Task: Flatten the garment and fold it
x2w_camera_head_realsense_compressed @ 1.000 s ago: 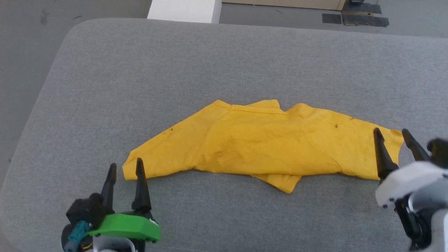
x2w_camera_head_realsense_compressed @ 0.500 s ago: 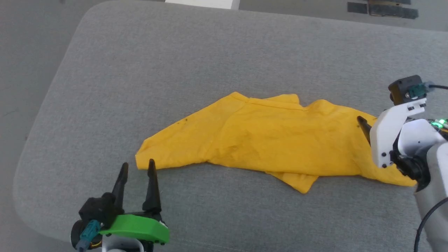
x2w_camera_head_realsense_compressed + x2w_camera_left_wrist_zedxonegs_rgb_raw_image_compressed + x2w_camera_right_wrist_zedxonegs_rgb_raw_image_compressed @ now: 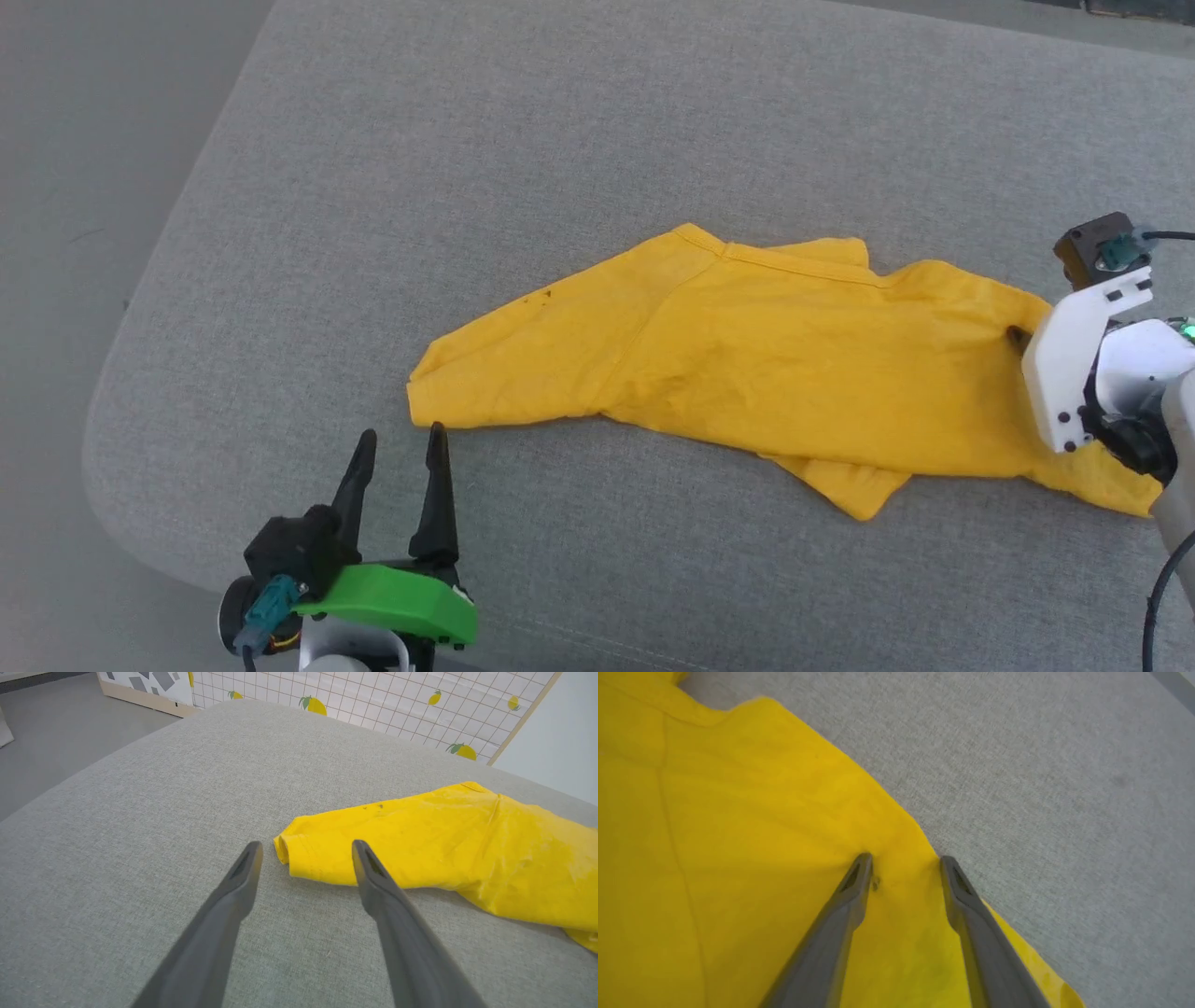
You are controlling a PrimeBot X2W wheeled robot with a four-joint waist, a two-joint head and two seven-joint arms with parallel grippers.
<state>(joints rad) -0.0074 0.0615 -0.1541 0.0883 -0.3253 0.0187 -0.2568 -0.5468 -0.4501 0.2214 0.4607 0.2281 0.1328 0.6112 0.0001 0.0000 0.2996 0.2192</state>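
While my right claw [image 3: 906,857] straddles an edge of the garment [image 3: 794,364], tips apart, I should pinch deep; my left claw [image 3: 401,431] hovers spread beside its other end.

Inventory: yellow garment [image 3: 784,373], one. Grippers, two: left gripper [image 3: 397,443] near left, right gripper [image 3: 903,858] right. Grey padded surface [image 3: 560,140], one. Lemon-printed wall panel [image 3: 373,700], far, one.

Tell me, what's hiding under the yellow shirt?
Under the yellow shirt lies the grey cushion. A folded yellow flap pokes out beneath its near edge. Anything else underneath is covered.
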